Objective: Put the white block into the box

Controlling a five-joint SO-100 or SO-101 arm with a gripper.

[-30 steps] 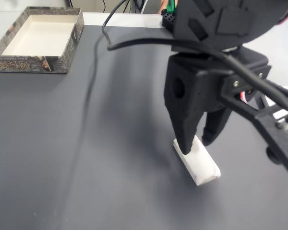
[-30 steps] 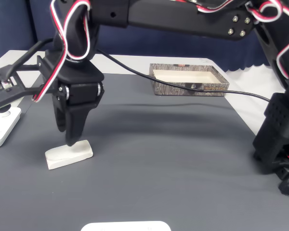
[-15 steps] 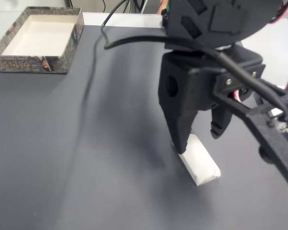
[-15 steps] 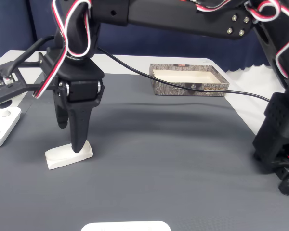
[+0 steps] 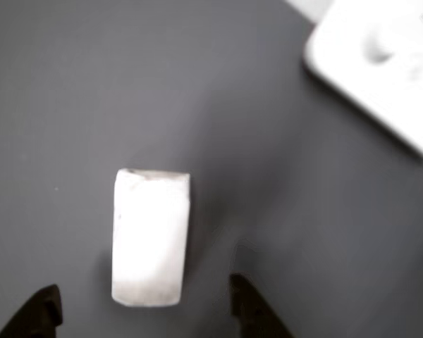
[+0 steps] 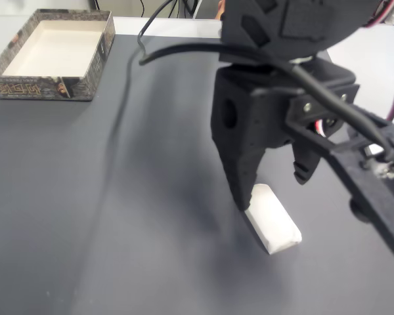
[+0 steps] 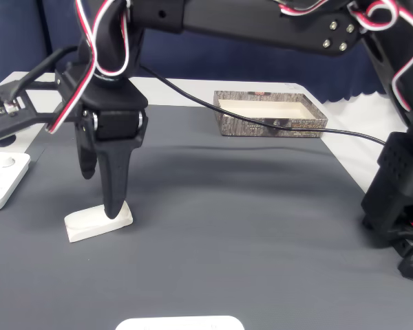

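The white block (image 5: 150,236) lies flat on the dark grey mat, its long side running away from the wrist in the other view. My gripper (image 5: 144,310) is open, with one dark fingertip either side of the block's near end and a gap to each. In a fixed view the gripper (image 6: 272,190) hangs over the white block (image 6: 274,223), one finger down at the block's end. From the other side, the gripper (image 7: 100,191) stands over the white block (image 7: 96,221). The box (image 6: 39,87) stands at the mat's far left corner, and this box (image 7: 272,127) holds nothing.
A white rounded device (image 5: 381,70) lies on the table close to the block; the same device (image 7: 0,180) sits at the mat's left edge. The arm's black base (image 7: 399,206) stands at the right. A cable (image 6: 128,98) trails across the mat. A white object (image 7: 179,323) pokes in at the bottom edge.
The jaws have spread wider, with the outer finger swinging away from the block. The block has stayed in place.
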